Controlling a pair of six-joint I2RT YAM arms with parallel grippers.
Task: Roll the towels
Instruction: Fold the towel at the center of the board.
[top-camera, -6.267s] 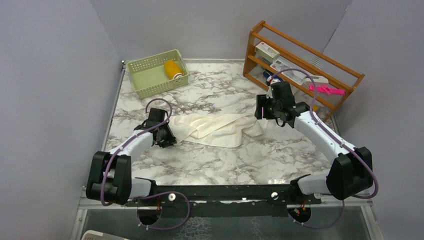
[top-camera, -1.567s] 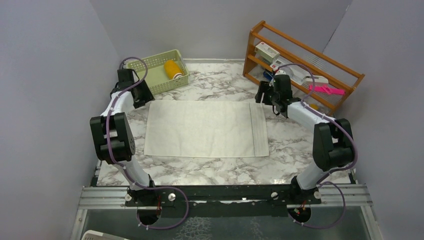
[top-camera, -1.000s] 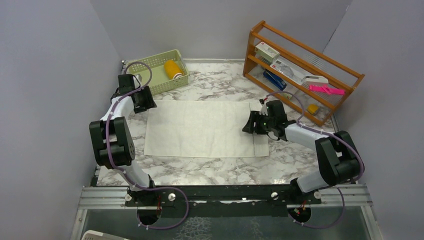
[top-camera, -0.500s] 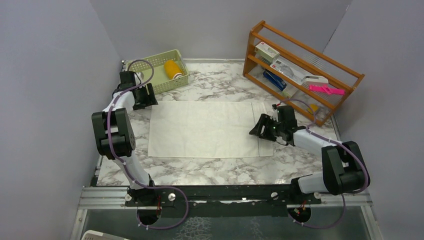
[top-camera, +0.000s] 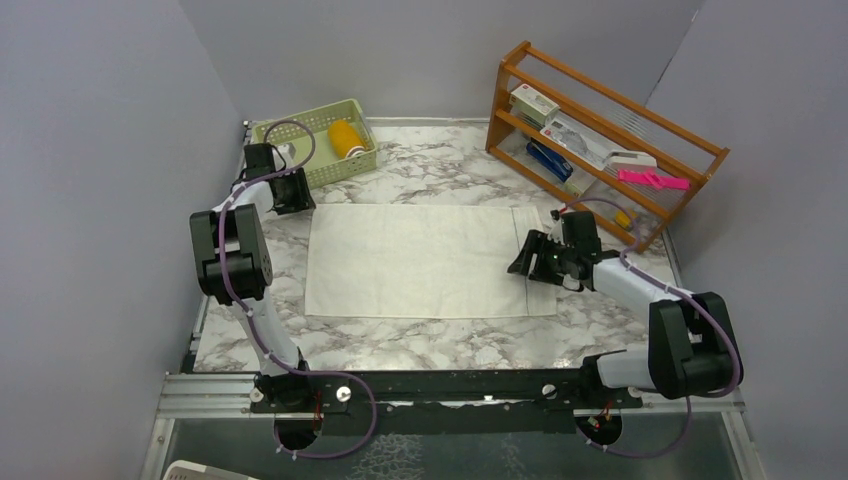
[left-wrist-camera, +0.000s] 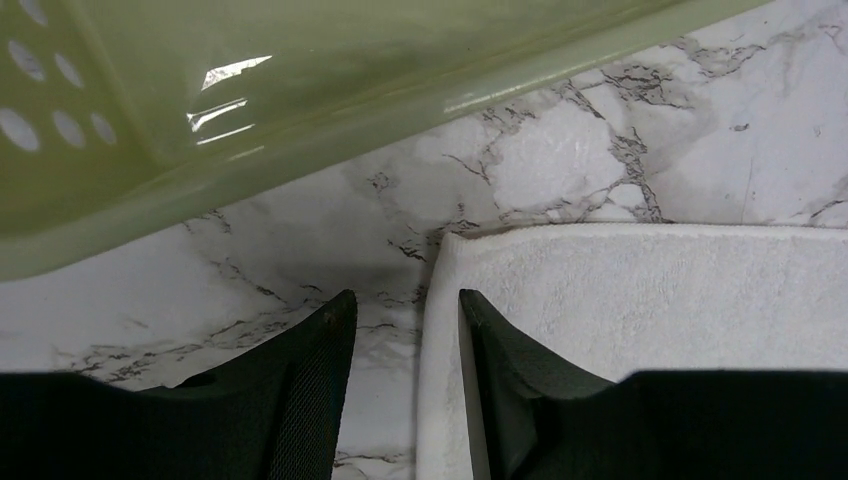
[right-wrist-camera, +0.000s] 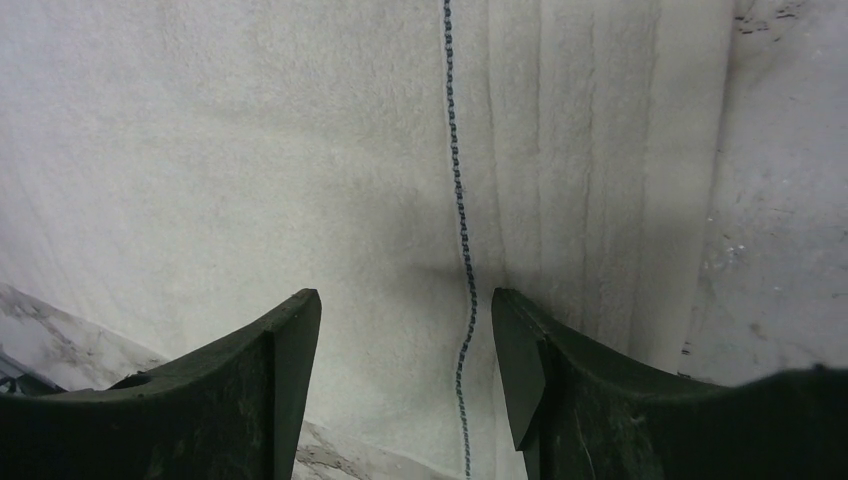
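Overhead, the cream-white cloth towel (top-camera: 420, 262) lies flat on the marble surface (top-camera: 440, 170), left end effector (top-camera: 297, 190) at its far-left corner, right end effector (top-camera: 524, 262) over its right end; left wrist: jaws parted astride its edge; right wrist: jaws spread above it.

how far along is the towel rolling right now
Done: the mustard towel looks rolled in the green basket. In hand: the cream towel lies flat, unrolled; the left gripper, open, is at its far left corner and the right gripper, open, over its ribbed right end. Left: rolling the cream towel.
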